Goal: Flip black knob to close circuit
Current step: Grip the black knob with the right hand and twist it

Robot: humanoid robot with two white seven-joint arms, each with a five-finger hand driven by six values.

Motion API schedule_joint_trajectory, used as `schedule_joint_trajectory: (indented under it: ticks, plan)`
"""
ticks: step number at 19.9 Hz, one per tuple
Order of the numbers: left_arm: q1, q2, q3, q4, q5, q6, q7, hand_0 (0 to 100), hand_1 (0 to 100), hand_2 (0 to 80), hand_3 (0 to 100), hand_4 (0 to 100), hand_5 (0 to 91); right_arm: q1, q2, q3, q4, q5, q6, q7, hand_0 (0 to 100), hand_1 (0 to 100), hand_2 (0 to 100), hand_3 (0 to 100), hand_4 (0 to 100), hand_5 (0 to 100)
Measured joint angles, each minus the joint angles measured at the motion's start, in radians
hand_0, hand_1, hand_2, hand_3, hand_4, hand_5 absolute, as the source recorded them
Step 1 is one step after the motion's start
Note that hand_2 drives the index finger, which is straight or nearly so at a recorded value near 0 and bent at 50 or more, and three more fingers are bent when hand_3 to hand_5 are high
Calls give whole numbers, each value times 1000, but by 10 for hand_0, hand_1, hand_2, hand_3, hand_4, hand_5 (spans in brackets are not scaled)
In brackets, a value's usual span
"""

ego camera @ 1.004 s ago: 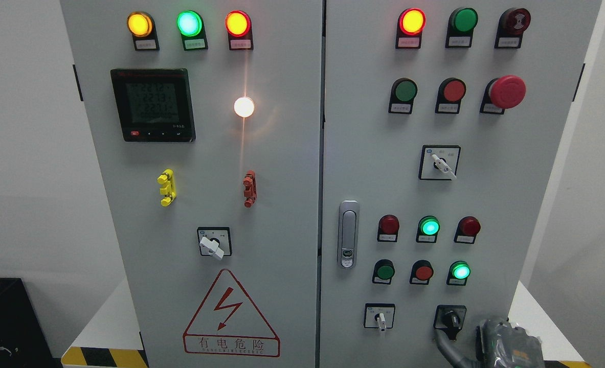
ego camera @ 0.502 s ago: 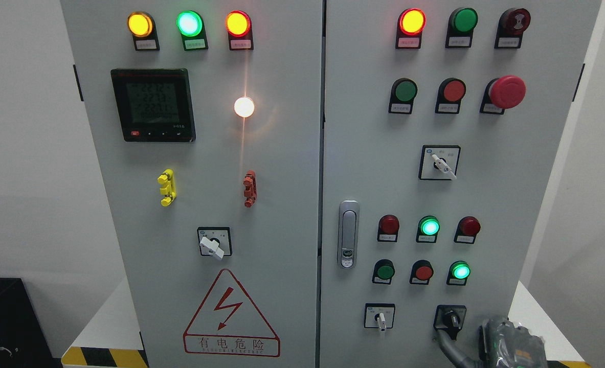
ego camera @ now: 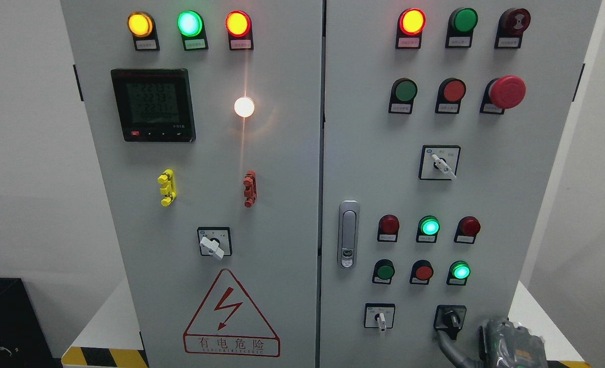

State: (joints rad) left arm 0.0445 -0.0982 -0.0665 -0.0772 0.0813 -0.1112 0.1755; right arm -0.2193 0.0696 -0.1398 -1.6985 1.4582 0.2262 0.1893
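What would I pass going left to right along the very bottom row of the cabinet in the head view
Lightning warning triangle → white-handled selector switch → black knob → right hand, at the lower right edge, with a grey finger reaching up under the knob.

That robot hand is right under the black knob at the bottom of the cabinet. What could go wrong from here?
The right hand sits low, mostly cut off by the picture's edge, with one finger reaching up to the black knob. A single finger might slip off instead of turning it. The white selector switch sits close to the left, so a sideways miss could nudge that. The knob's final position may be hard to confirm, since the finger partly covers it.
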Motion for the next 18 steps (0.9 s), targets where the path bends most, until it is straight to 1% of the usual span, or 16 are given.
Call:
schedule_joint_trajectory:
  ticks: [5,18]
  plan:
    - [0,0,0,0,0,0,0,120,556,0,0,0,0,-1,-3,-2,0,-2,-1,0,0,0,949,1000,1000,1000]
    - [0,0,0,0,0,0,-4,120,556,0,0,0,0,-1,-6,-32,0,-7,-1,-3,0,0,950,1000,1000,1000]
